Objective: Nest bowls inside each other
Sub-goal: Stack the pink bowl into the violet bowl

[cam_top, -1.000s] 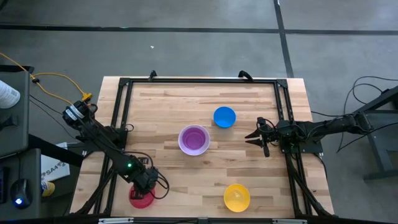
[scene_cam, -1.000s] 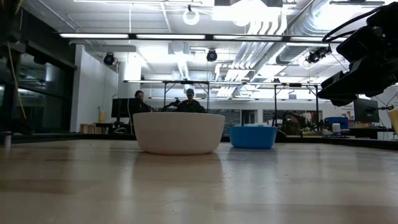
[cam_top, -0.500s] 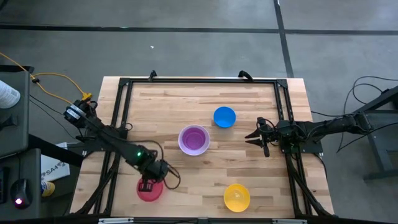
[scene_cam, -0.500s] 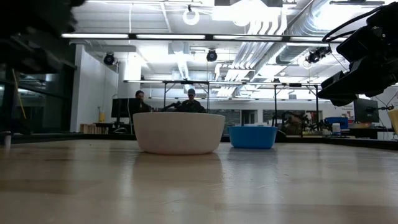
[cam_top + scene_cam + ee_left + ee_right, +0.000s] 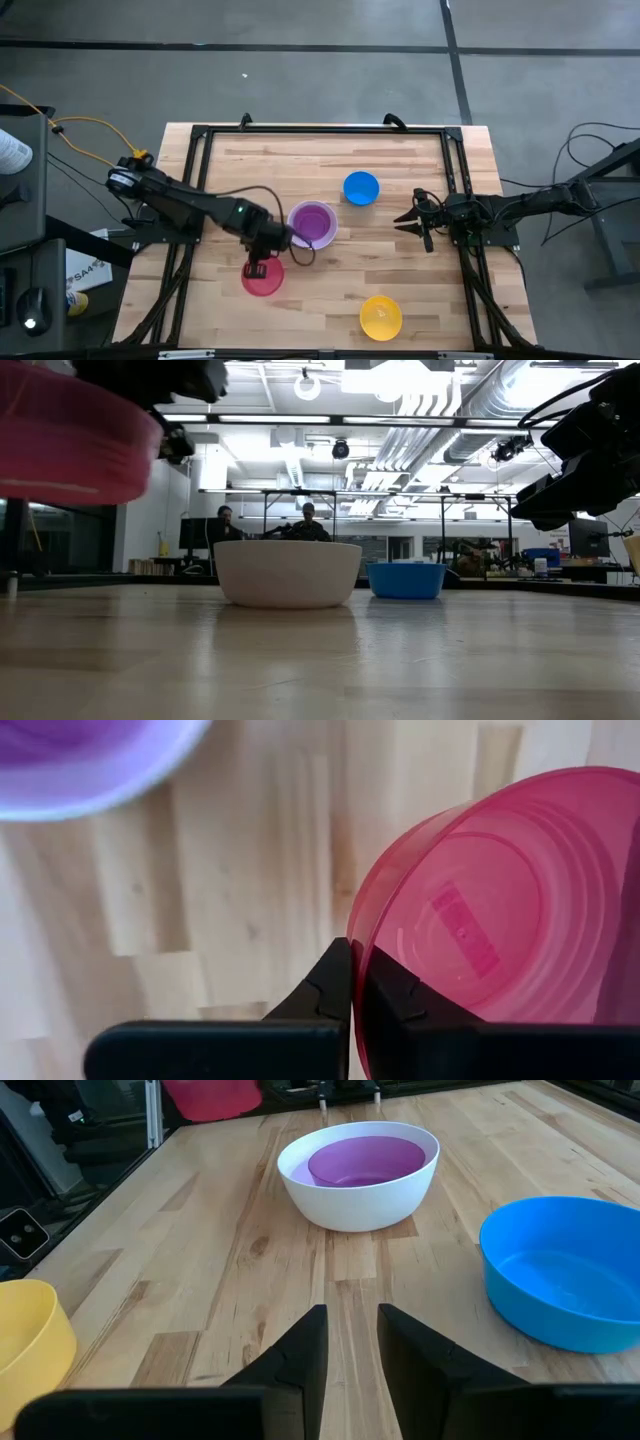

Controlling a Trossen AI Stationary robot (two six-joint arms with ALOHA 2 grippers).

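purple bowl [image 5: 366, 1160] nested in white bowl [image 5: 358, 1175] | blue bowl [image 5: 562, 1270] near | yellow bowl [image 5: 32, 1348] apart

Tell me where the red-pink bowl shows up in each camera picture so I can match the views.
High view: red-pink bowl lower left of centre, in the left gripper.
Low view: upper left corner, lifted off the table.
Left wrist view: fills the right side, rim pinched between the shut fingers.
Right wrist view: far top edge.
Shared landmark: the white bowl holding the purple bowl.
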